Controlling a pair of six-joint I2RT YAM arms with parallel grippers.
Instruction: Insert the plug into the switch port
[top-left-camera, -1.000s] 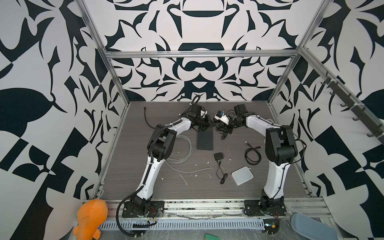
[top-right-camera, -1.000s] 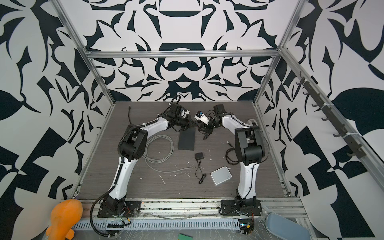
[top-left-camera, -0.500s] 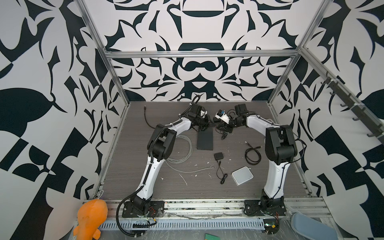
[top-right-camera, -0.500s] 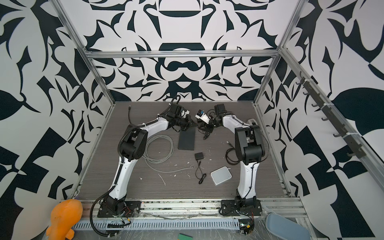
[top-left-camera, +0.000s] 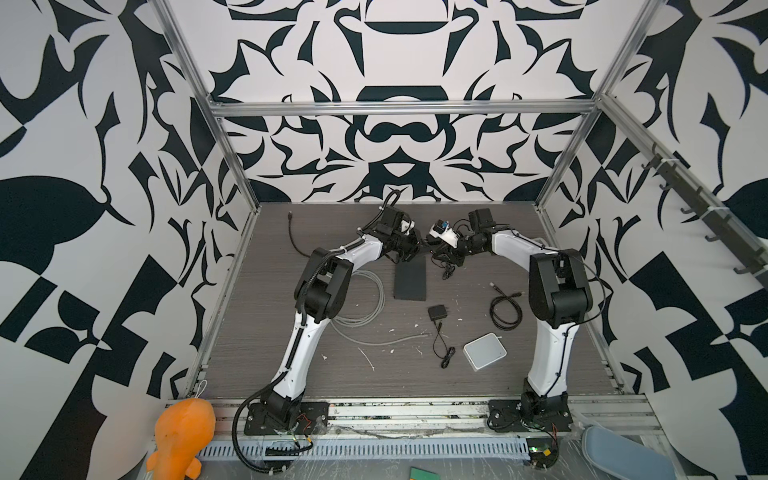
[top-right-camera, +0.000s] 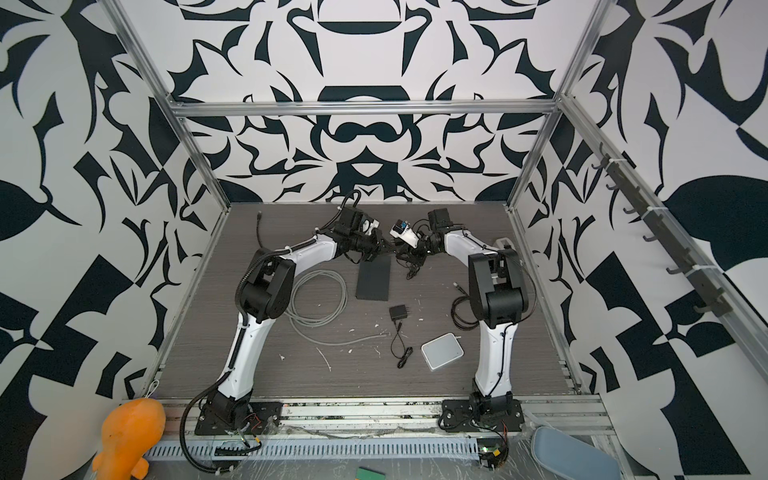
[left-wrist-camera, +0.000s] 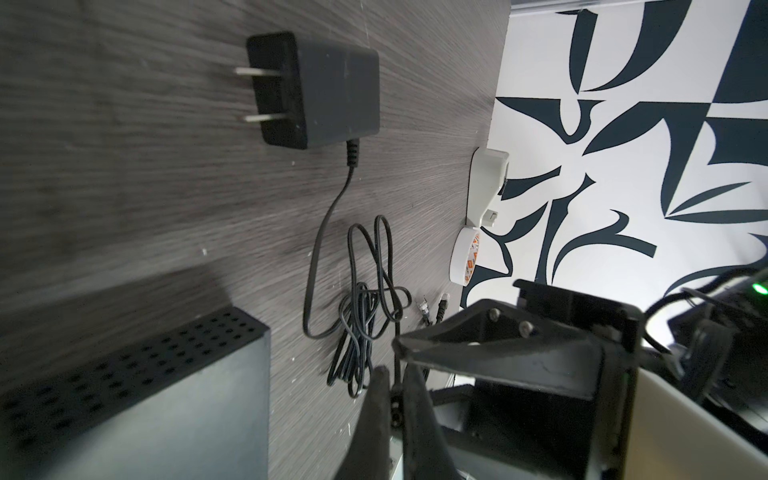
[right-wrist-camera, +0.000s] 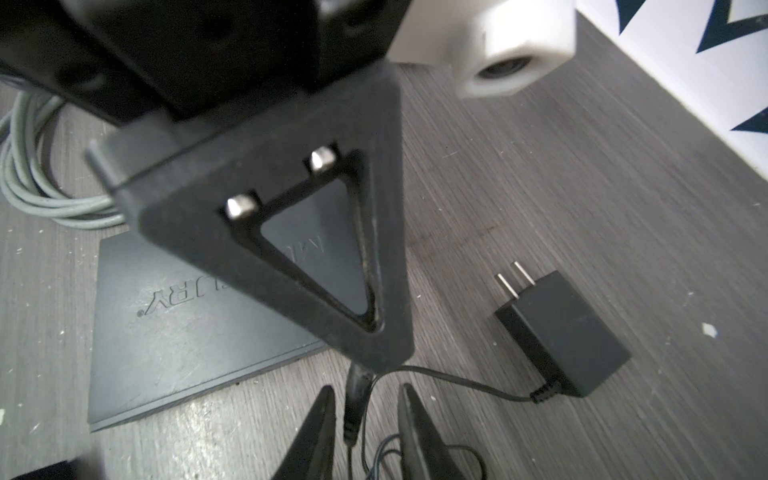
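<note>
The left pincer (left-wrist-camera: 397, 374) grasps the plug (right-wrist-camera: 355, 390), the released right pincer (right-wrist-camera: 365, 388) straddles it, and insertion into the black box (right-wrist-camera: 187, 332) is not yet done.

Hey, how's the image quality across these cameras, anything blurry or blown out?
Both top views: sharp and evenly lit. Left wrist view: the black box nearby is soft, the power adapter is crisp. Right wrist view: the white block is blown out and blurred, the plug is slightly soft.
</note>
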